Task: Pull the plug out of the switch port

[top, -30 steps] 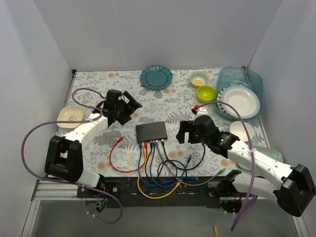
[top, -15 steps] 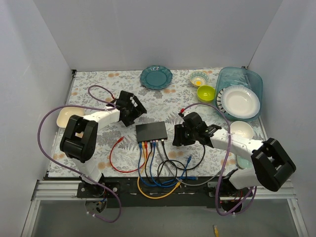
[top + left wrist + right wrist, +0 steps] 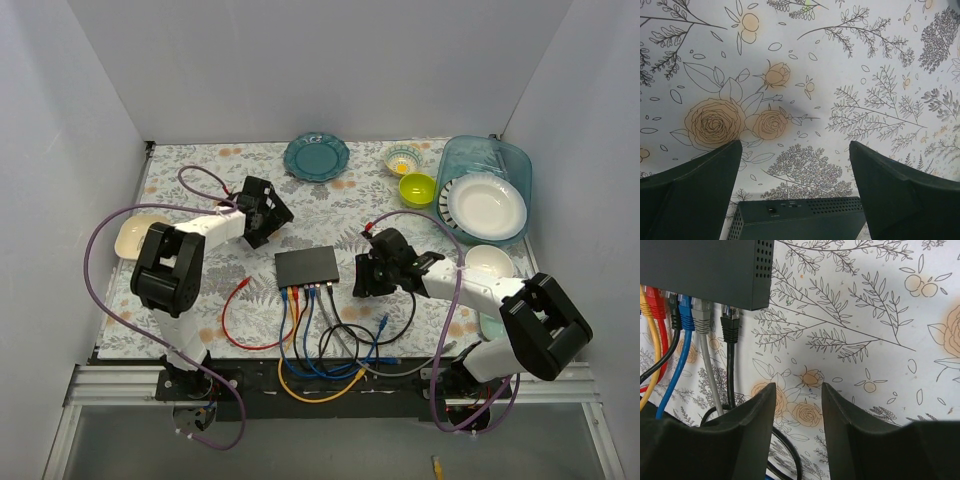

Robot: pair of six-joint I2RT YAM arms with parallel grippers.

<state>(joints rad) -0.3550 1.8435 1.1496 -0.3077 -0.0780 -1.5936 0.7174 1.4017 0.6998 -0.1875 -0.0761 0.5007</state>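
The black switch (image 3: 306, 264) lies mid-table with several coloured plugs (image 3: 310, 290) seated in the ports along its near edge. In the right wrist view the row runs yellow, red, black, blue, grey, then a black plug (image 3: 730, 325) at the box's corner (image 3: 705, 265). My right gripper (image 3: 798, 390) hovers right of that plug, open about halfway, with only tablecloth between its fingers (image 3: 760, 410). In the top view it sits just right of the switch (image 3: 360, 275). My left gripper (image 3: 795, 150) is wide open behind the switch's rear face (image 3: 800, 217) and holds nothing (image 3: 268, 225).
Cables (image 3: 330, 350) loop from the plugs toward the near edge, and a loose red cable (image 3: 232, 320) lies to their left. A teal plate (image 3: 316, 156), green bowl (image 3: 417, 188), clear tub (image 3: 505, 160), white bowl (image 3: 489, 263) and cream dish (image 3: 135, 236) ring the area.
The right jaws have narrowed from wide to about half and the gripper has shifted left toward the switch. The left gripper has moved down, closer to the back of the switch.
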